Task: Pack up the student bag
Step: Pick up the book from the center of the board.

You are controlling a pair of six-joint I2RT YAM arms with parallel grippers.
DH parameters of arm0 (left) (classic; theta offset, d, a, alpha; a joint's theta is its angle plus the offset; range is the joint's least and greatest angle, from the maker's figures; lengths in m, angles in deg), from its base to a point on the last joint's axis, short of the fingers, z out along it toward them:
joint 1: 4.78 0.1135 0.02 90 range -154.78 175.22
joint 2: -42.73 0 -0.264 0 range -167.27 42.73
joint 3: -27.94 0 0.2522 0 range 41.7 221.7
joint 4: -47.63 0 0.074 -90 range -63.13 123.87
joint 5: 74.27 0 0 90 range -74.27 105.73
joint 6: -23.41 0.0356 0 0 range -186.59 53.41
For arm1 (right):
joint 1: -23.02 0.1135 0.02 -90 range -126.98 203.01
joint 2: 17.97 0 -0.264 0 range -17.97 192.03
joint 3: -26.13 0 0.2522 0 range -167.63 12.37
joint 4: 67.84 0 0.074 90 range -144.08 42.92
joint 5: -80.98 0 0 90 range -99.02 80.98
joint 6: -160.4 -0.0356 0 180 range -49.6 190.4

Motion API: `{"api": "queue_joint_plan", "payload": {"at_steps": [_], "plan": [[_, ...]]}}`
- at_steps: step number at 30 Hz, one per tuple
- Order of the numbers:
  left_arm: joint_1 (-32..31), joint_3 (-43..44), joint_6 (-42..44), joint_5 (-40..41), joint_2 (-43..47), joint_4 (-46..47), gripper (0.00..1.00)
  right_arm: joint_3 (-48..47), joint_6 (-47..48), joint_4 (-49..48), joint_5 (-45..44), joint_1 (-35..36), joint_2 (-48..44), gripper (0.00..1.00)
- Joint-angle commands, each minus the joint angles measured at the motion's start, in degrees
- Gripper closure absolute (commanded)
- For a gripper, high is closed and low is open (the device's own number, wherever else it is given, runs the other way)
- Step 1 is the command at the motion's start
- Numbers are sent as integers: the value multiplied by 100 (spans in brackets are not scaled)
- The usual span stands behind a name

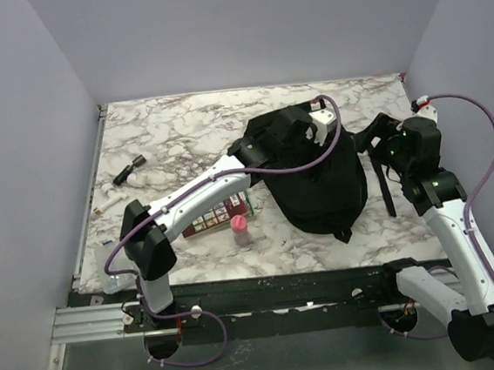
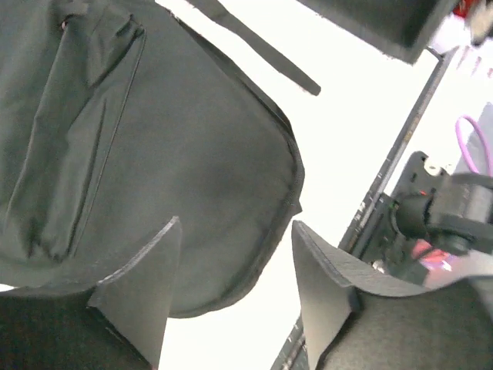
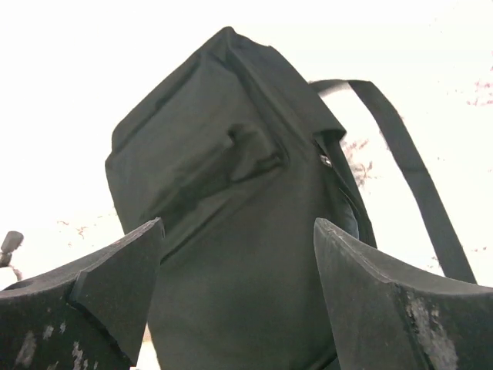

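Matt black cloth student bag; smooth marble-look table

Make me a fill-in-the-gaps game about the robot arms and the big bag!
The student bag lying on the table is coloured ____. The tabletop has a white ____ pattern. The small bottle near the bag has a ____ top. The left gripper and the right gripper both have their jaws ____, holding nothing.
Missing words: black, marble, pink, open.
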Motion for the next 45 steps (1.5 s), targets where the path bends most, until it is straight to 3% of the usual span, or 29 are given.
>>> {"api": "queue_joint_plan", "payload": {"at_steps": [1, 5, 7, 8, 13, 17, 22, 27, 37, 45], "plan": [[270, -471, -309, -445, 1101, -203, 36, -436, 491, 202, 356, 14, 233, 20], [903, -1372, -554, -627, 2215, -309, 27, -785, 548, 38, 945, 231, 683, 21], [1373, -1966, -673, -718, 2803, -348, 14, -937, 502, -87, 1186, 513, 875, 21], [1636, -2300, -692, -722, 3112, -388, 2, -999, 453, -155, 1260, 713, 999, 21], [2956, -3890, -938, -645, 4337, -453, 1, -984, 80, -823, 1195, 2285, 1645, 21], [4181, -4883, -1583, -682, 4761, -526, 2, -1137, 1, -1295, 944, 3471, 2529, 21], [5175, -5594, -2328, -272, 4743, -419, 2, -1188, -388, -2200, 2100, 3722, 3694, 21], [5302, -5982, -2829, 350, 4461, -55, 2, -1221, -517, -2609, 2463, 3726, 4403, 22], [5303, -6429, -3405, 586, 3389, 991, 1, -1073, -644, -3020, 2434, 3731, 5131, 22], [5241, -6394, -3492, 140, 2711, 1338, 2, -1140, -627, -3041, 2286, 3727, 5698, 22]]}}
